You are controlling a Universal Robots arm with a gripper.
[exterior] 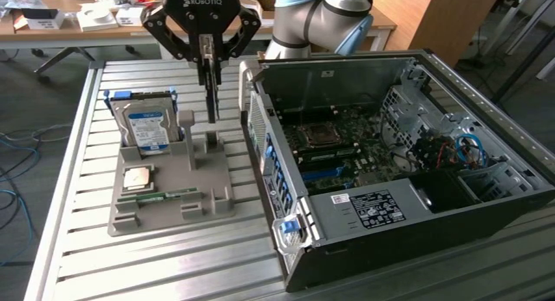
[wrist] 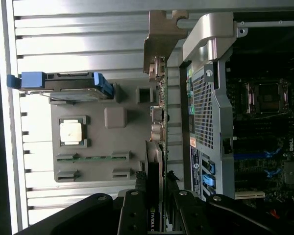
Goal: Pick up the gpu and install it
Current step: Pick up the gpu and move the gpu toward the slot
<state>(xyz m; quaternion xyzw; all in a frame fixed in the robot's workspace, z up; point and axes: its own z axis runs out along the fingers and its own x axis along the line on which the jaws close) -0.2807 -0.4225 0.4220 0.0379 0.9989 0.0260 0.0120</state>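
Observation:
My gripper (exterior: 209,54) is shut on the top edge of the gpu (exterior: 210,93), a thin dark card that hangs upright and shows edge-on. The card's lower end hangs in the air, clear of the grey holder (exterior: 217,210). In the wrist view the gpu (wrist: 156,122) runs away from my gripper (wrist: 157,208), with its pale metal bracket at the far end. It lies between the grey holder (wrist: 132,122) and the open computer case (wrist: 210,98). The black fingers (wrist: 132,213) clamp the card from both sides.
On the holder stand a silver hard drive (exterior: 147,122) in blue rails, a square processor (exterior: 137,177) and a narrow green memory stick (exterior: 160,197). The open computer case (exterior: 390,184) lies at the exterior view's right with its motherboard (exterior: 347,145) exposed. All of this rests on a slatted metal table (exterior: 78,249).

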